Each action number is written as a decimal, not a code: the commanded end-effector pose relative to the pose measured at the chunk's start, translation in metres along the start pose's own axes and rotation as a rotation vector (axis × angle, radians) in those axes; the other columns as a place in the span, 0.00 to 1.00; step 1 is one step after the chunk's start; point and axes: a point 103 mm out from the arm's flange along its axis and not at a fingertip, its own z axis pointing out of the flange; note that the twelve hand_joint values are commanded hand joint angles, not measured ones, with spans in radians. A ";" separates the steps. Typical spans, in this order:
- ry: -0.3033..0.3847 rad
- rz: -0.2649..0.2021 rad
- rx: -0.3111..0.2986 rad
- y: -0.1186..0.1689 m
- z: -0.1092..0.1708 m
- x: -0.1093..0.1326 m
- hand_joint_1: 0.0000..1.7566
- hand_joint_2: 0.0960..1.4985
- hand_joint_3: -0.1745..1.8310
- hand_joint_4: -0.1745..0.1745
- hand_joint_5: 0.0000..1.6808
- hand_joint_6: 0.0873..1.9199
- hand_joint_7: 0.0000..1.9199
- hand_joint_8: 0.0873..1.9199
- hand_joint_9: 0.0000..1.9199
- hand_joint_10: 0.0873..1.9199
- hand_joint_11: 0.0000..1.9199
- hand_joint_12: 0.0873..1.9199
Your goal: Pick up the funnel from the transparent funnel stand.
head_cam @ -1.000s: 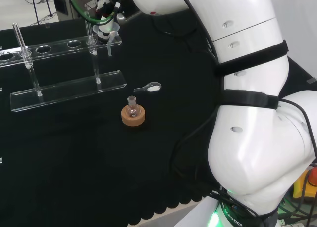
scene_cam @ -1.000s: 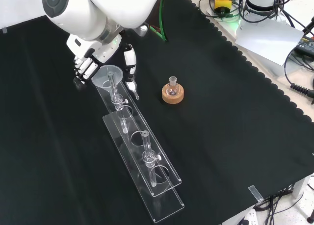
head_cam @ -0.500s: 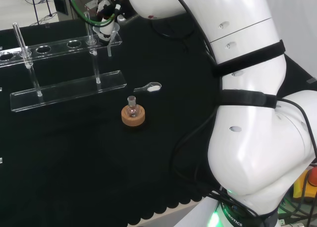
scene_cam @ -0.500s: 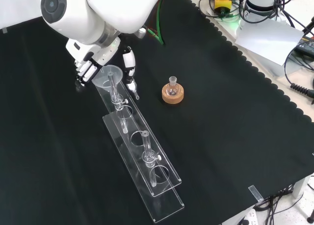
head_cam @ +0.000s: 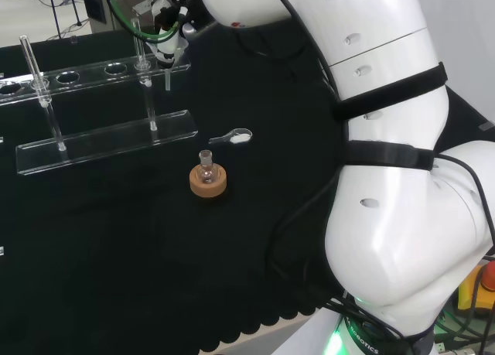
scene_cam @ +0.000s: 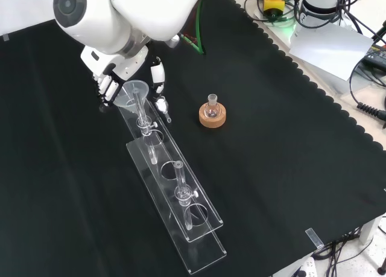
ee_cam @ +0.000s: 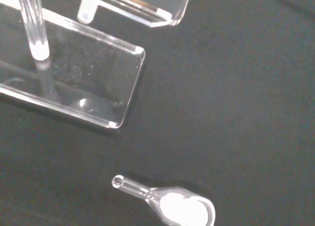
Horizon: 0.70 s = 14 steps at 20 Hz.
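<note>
Arm (head_cam: 387, 138) reaches across the cloth (scene_cam: 271, 138); in front view its big link with the round grey cap (scene_cam: 102, 17) sits at top left, over the hand (scene_cam: 111, 78). Hand is at the far end of the stand (scene_cam: 175, 192), fingers (scene_cam: 158, 78) curled in on both sides of the funnel (scene_cam: 130, 95). Looks closed on the funnel bowl, thumb side to the right of it in front view, other fingers to its left. Funnel is upright at the stand's top hole at that end, stem (head_cam: 168, 78) pointing down past the upper plate in head view. Can't tell whether it's still seated in the hole or clear of it.

Black cloth covers the bench, scalloped edge at the right in front view; cables and gear sit beyond that edge.

Stand is clear: base plate, upper plate with holes, upright posts (head_cam: 37, 69). Wrist view shows the base plate corner (ee_cam: 123, 88) and one post foot.

Cork ring (scene_cam: 211, 116) holds a small flask (scene_cam: 211, 106), well apart from the stand. Small clear scoop (ee_cam: 167, 201) with white powder lies on the cloth between stand and cork ring, near the hand in front view. Nothing touches either.
</note>
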 end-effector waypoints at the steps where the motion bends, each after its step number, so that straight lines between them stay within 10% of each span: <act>1: -0.145 0.074 -0.169 -0.011 -0.019 0.002 0.42 0.46 0.38 0.49 0.40 0.06 0.30 0.26 0.40 0.21 0.34 0.64; 14: -0.291 0.167 -0.230 -0.080 -0.085 -0.031 0.45 0.46 0.40 0.52 0.37 0.28 0.34 0.25 0.46 0.16 0.37 0.62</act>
